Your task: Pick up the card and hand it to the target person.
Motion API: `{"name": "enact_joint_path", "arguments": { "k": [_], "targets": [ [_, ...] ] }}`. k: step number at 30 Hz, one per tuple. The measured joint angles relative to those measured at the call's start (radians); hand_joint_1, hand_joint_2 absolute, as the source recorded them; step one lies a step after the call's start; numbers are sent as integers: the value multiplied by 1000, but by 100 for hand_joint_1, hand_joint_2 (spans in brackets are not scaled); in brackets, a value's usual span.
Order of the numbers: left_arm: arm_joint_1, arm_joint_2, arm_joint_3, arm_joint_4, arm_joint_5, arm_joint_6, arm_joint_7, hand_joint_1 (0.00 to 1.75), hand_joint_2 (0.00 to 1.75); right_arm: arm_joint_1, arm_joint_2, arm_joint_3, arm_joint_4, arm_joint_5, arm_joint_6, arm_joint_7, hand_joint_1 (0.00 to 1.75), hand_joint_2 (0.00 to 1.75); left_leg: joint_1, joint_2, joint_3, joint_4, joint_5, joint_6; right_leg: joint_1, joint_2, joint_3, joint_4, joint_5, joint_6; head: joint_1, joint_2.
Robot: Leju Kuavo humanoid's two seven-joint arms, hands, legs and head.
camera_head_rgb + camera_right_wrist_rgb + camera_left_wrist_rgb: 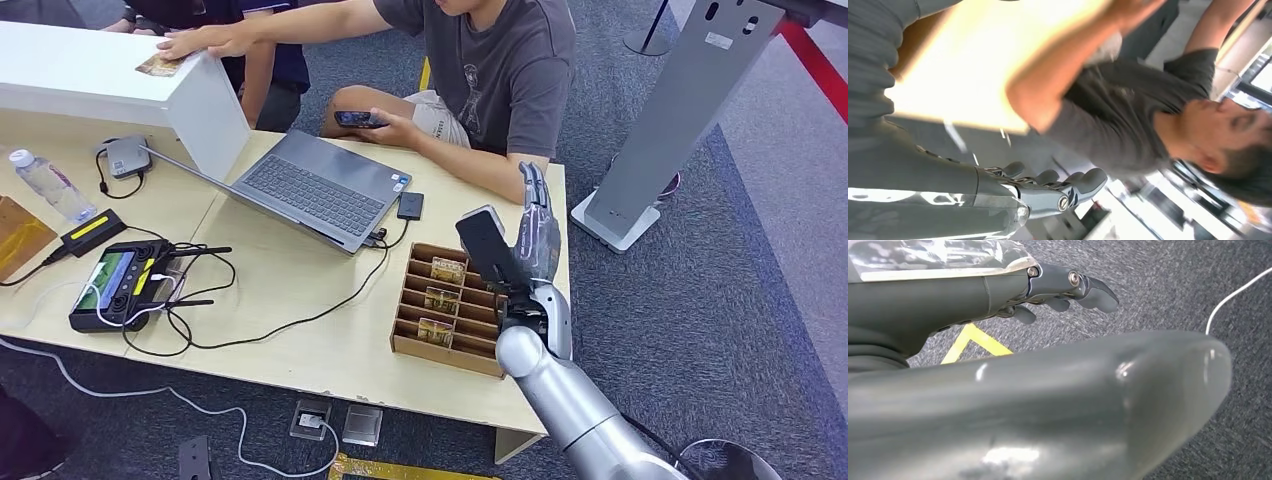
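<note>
Right robot hand [535,235] empty, fingers straight and apart, raised above the wooden card tray [412,340] toward the seated person [500,70].

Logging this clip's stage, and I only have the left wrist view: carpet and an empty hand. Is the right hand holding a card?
Observer: No. The right hand is raised by the wooden tray, fingers straight, holding nothing.
Operator: Where are the cards?
Observer: Three cards lie in the tray's compartments.
Operator: Any elsewhere?
Observer: Another card lies on the white box, by a person's hand.
</note>
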Motion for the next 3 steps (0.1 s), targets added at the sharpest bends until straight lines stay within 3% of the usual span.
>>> {"name": "enact_joint_path", "arguments": {
  "k": [3],
  "targets": [
    [0, 0, 7, 0, 1, -1, 1, 0, 0, 48, -10, 0, -42, -108, -1, -31, 0, 175, 0, 0, 0, 0, 0, 0, 0, 0, 0, 0, 0, 0, 0, 0]
  ]
}}
